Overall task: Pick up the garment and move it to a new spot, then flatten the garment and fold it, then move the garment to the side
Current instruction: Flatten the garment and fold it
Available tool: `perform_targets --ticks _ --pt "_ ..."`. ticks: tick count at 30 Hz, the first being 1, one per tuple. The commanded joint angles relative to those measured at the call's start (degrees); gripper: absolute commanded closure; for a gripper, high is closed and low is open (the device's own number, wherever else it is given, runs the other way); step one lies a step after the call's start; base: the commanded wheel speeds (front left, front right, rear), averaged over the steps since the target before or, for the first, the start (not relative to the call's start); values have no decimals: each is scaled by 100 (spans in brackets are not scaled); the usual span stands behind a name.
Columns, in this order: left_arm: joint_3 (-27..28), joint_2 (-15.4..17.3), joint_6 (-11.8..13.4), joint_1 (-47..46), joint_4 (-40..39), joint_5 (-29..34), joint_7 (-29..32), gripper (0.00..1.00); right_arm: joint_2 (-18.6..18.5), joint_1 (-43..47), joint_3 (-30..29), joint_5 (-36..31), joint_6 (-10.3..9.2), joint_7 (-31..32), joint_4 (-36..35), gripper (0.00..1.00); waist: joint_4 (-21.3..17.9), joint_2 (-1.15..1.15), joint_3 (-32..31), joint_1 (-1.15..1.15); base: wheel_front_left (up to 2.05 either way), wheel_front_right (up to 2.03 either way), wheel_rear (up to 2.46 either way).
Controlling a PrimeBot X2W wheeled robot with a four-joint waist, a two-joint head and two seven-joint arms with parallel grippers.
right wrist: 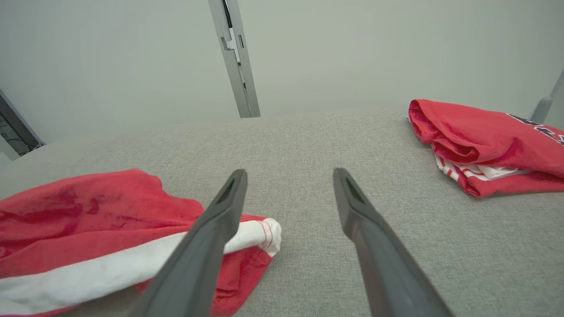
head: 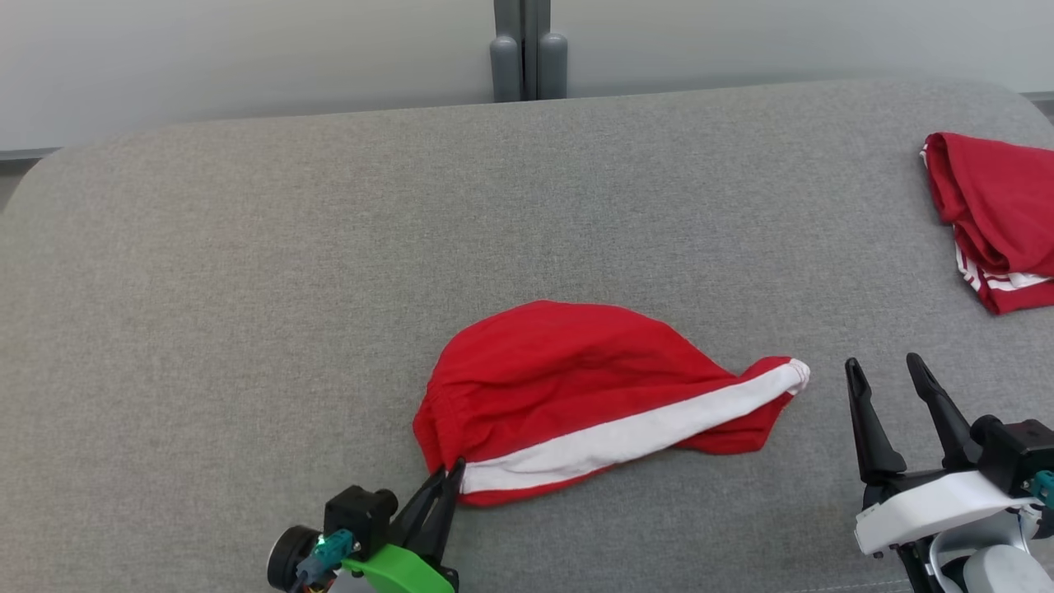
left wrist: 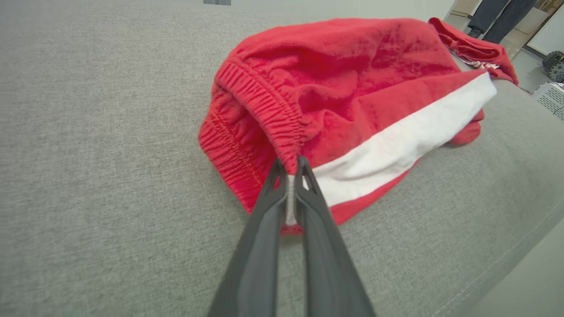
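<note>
The garment (head: 576,387) is a pair of red shorts with a white side stripe, lying crumpled on the grey table (head: 247,288). My left gripper (head: 451,476) is shut on the garment's elastic waistband at its near left corner. In the left wrist view the two dark fingers (left wrist: 308,193) pinch the waistband of the garment (left wrist: 352,88) where the stripe ends. My right gripper (head: 885,371) stands open just right of the garment's leg hem, not touching it. Its wrist view shows the open right gripper (right wrist: 288,174) with the garment's hem (right wrist: 260,233) beside the left finger.
A second red garment (head: 996,214), folded, lies at the table's far right edge, also seen as a folded red pile (right wrist: 484,145). A grey post (head: 529,49) stands behind the table. A person's legs (left wrist: 498,17) stand beyond the table.
</note>
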Motion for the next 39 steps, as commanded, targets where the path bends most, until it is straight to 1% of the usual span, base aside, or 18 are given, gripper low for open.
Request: perform_targets --ticks 1,7,16,23,26,32,39 --pt "46 0 55 0 20 30 -29 0 -1 34 6 11 -8 10 10 0 10 0 -30 0 0 0 0" --pt "322 -11 166 -132 -169 99 -73 0 -55 28 5 -18 -8 27 33 0 -29 0 -158 0 0 0 0" --pt "1369 34 507 85 -1162 345 -68 0 -177 59 50 -103 -8 19 -95 0 -116 0 -389 0 0 0 0" --pt "2055 93 623 327 -1609 591 -68 0 -224 153 -85 -154 -8 68 -256 0 -127 0 -506 0 0 0 0" --pt "2303 134 641 471 -1715 673 -69 0 -185 249 -147 -183 -8 85 -335 0 -119 0 -559 0 0 0 0" --pt "2622 182 645 746 -1854 873 -69 0 -52 518 -261 -255 -8 86 -514 0 -64 0 -626 0 0 0 0" --pt "2838 221 526 947 -1898 952 -69 0 107 750 -338 -337 -8 191 -792 0 -12 0 -700 0 0 0 0"
